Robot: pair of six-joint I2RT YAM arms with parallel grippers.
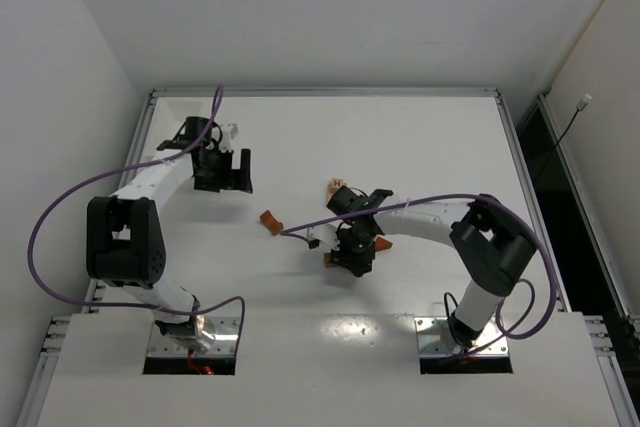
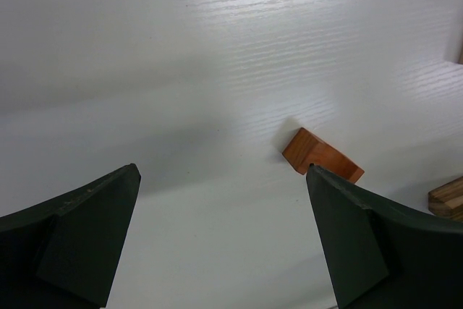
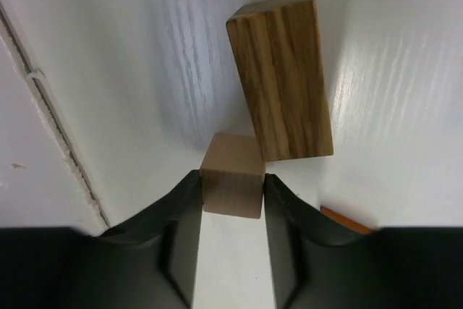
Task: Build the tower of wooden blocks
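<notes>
Right gripper, nearest the bases: jaws pressed against two opposite sides of a small tan cube, which appears to rest on the white table. Just beyond the cube, a larger striped block sits at its far corner (touching or merely adjacent cannot be told). Further left, an orange block lies alone on the surface. Farthest, the left gripper hangs over bare table with jaws spread wide, holding nothing. No tower stands yet; its pieces lie loose around mid-table.

Risks, as judged:
- The fingertips catch only the cube's near half, so a lift may let it pivot or slip out.
- The rising cube may drag the striped block aside or tip it.
- A cube set down crooked would unsettle every later layer.
</notes>
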